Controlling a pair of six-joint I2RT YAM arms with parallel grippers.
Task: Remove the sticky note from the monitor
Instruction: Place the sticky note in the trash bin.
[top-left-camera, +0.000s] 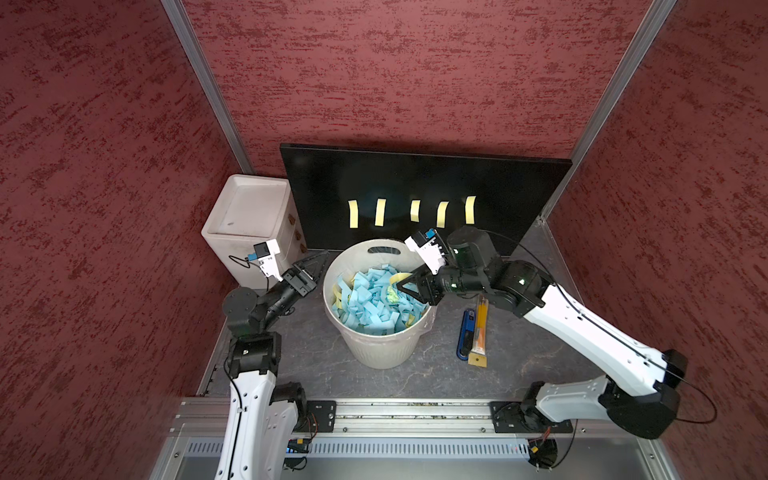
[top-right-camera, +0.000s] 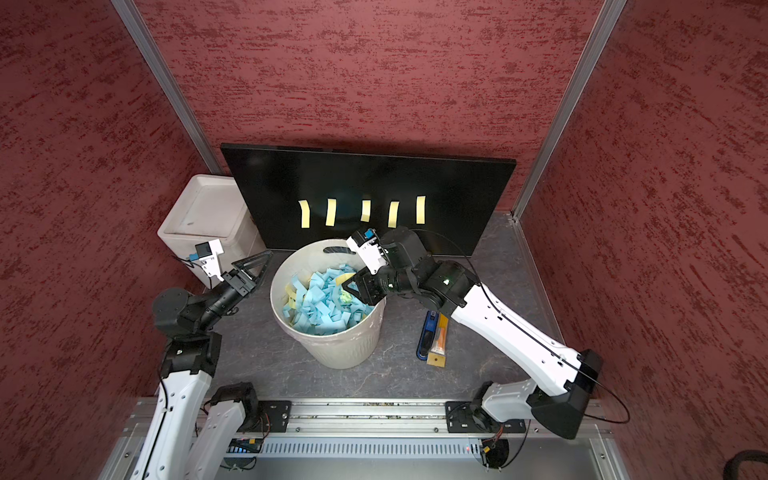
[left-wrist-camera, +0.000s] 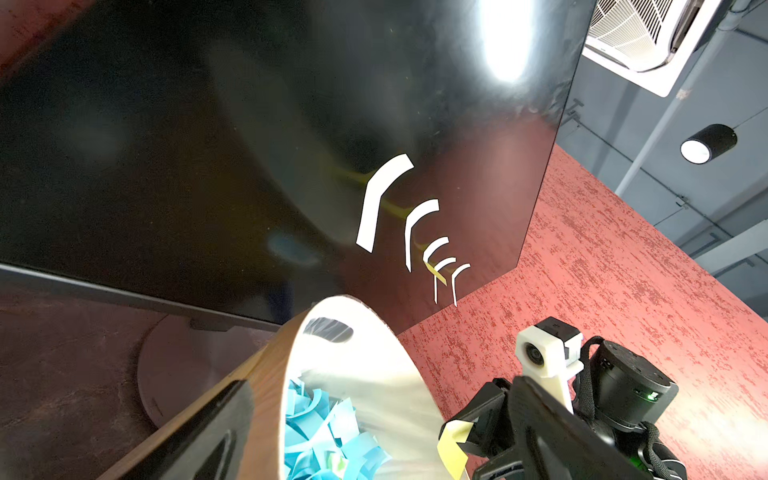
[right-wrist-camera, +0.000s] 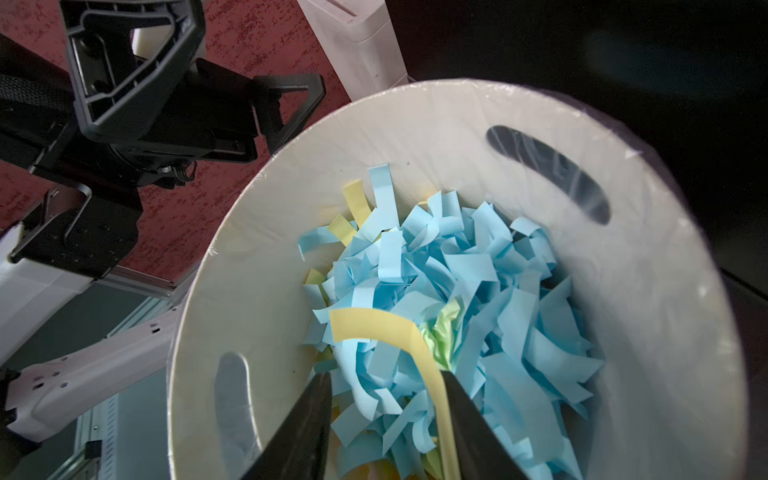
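The right gripper (right-wrist-camera: 384, 376) is held with jaws apart over the opening of the round bin (top-left-camera: 376, 351), centre frame. A yellow sticky note (right-wrist-camera: 386, 328) is stuck along one finger. The left gripper (top-left-camera: 312, 262) is spread wide just outside the bin's left rim. Five notes (top-left-camera: 414, 210) are counted in one row on the monitor (top-left-camera: 415, 174), upper centre. Bare tabletop (top-left-camera: 415, 382) is left below the bin.

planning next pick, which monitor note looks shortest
The middle note of five on the monitor; its lower end stops above its neighbours'.
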